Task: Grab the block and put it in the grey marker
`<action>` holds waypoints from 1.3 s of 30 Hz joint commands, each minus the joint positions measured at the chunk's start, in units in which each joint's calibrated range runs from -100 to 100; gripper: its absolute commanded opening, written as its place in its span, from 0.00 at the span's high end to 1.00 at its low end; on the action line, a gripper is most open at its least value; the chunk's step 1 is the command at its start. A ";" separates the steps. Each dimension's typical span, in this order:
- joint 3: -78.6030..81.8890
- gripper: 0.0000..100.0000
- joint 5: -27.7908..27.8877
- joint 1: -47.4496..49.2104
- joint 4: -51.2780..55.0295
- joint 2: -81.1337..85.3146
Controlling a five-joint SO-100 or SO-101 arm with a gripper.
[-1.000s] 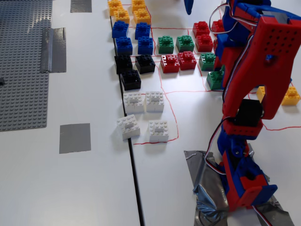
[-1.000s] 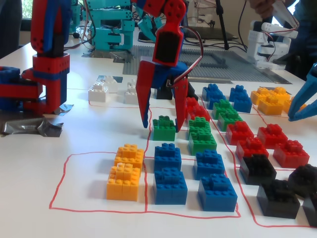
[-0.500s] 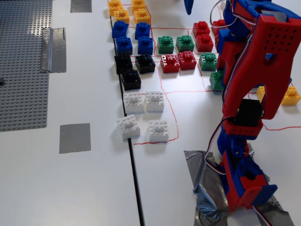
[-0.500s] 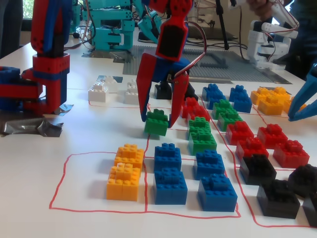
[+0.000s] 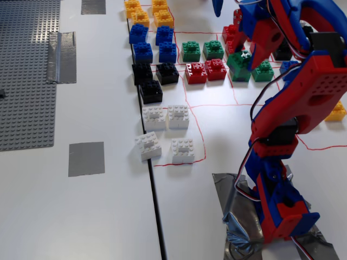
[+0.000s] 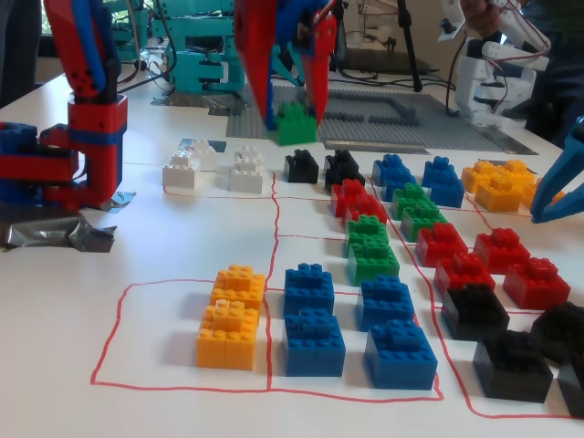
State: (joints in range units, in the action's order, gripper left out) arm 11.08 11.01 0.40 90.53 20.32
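My gripper (image 5: 245,58) is shut on the green block (image 5: 237,66), with the red fingers on both sides of it. In a fixed view the gripper (image 6: 294,117) holds the block (image 6: 294,128) clear of the table, above the rows of bricks. The grey marker (image 5: 86,158), a flat dark-grey square patch, lies on the white table at the lower left, far from the gripper, with nothing on it. I cannot make out the marker in the other fixed view.
Rows of yellow (image 5: 141,15), blue (image 5: 145,43), black (image 5: 146,73), white (image 5: 162,116), red (image 5: 205,70) and green bricks (image 5: 201,50) lie between gripper and marker. A grey baseplate (image 5: 27,70) and silver tape strip (image 5: 60,57) lie left. Another blue claw (image 6: 558,187) reaches in.
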 commanded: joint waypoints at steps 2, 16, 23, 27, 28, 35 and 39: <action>-8.72 1.00 1.42 5.39 2.57 4.02; -17.26 1.00 1.81 25.90 3.14 0.14; -17.89 1.00 0.98 31.39 2.00 -2.50; -17.98 1.00 -0.34 36.99 0.46 -4.89; -18.26 1.00 -0.78 38.66 -0.03 -5.96; -19.98 1.00 -2.78 46.02 -3.76 -14.21; -20.89 1.00 -3.17 48.96 -6.44 -18.09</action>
State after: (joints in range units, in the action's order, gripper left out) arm -3.54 8.38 47.82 85.19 1.21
